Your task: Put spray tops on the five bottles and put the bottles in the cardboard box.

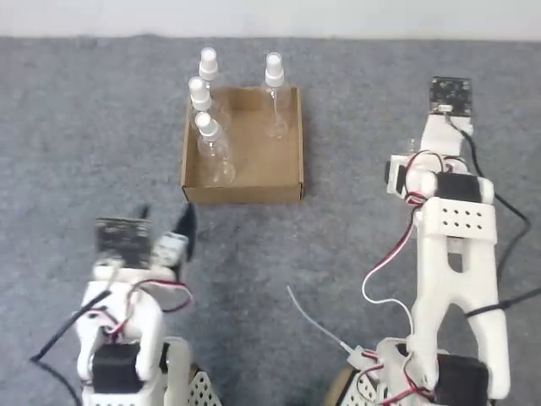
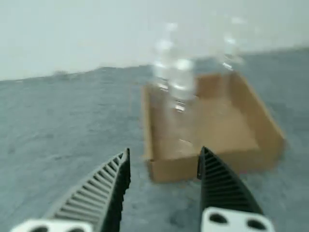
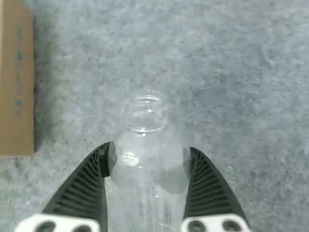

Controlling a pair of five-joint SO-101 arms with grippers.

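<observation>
Fifth bottle (image 3: pixel 145 137), neck bare, stands at 3 o'clock from the cardboard box (image 1: pixel 243 194)
Right pincer (image 3: pixel 149 151) is clamped on its shoulder, so I'd keep it dead upright; left pincer (image 2: pixel 164 154) sits apart and empty at the box's 7 o'clock, free to bring a spray top straight down.

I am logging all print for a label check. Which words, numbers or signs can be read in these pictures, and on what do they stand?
None can be read.
Cardboard box, outer wall: a few teal marks, too blurred to read.
Uncapped bottle in the right tool: no print shows.
</observation>
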